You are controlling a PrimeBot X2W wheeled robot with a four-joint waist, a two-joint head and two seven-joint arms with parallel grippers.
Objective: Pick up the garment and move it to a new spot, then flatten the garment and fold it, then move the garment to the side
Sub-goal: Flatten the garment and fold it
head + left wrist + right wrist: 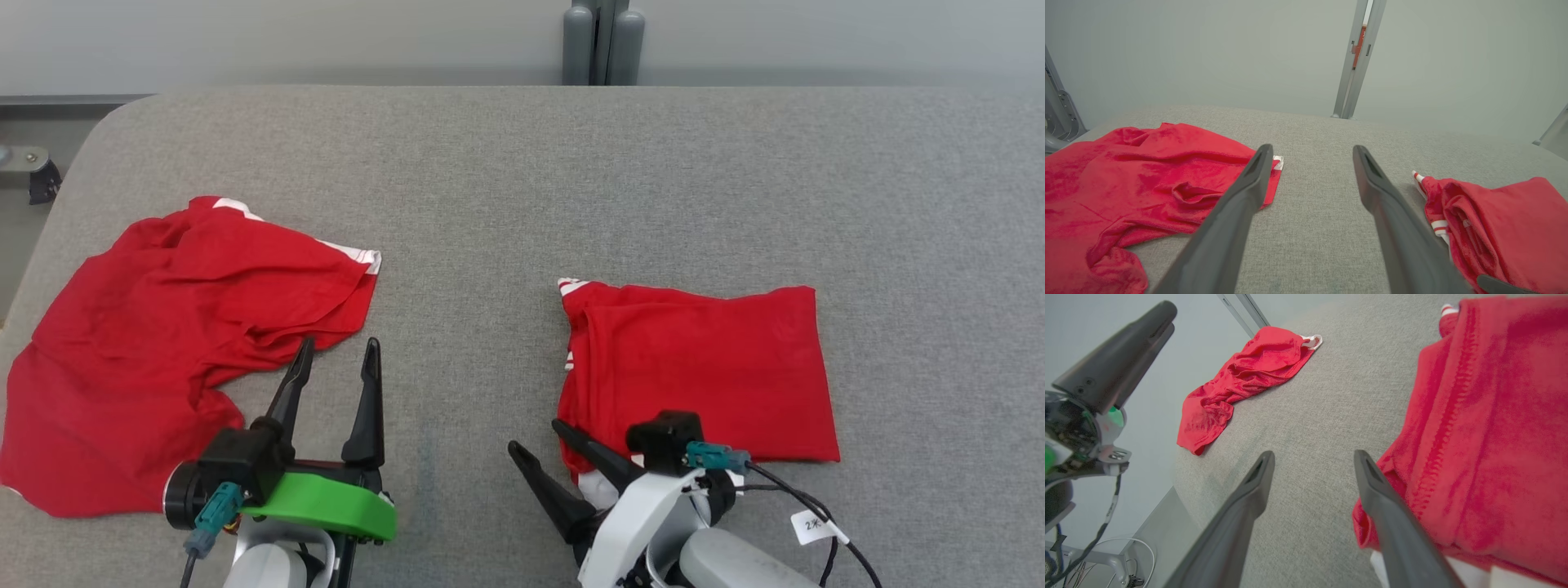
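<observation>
A folded red garment [702, 367] lies as a neat rectangle on the right half of the grey table, white-striped trim showing at its left edge. My right gripper [535, 434] stands open at its near left corner, one finger resting over the cloth's edge and nothing held. The right wrist view shows the same open gripper [1313, 454] beside the folded garment [1494, 416]. My left gripper [340, 343] is open and empty over bare table between the two cloths, as the left wrist view also shows [1311, 148]. The folded garment [1506, 228] lies to its right.
A second red garment [163, 327] lies crumpled at the table's left, close to the rounded left edge [49, 237]. Grey posts [602, 41] stand behind the far edge. Bare grey table [522, 180] stretches across the middle and back.
</observation>
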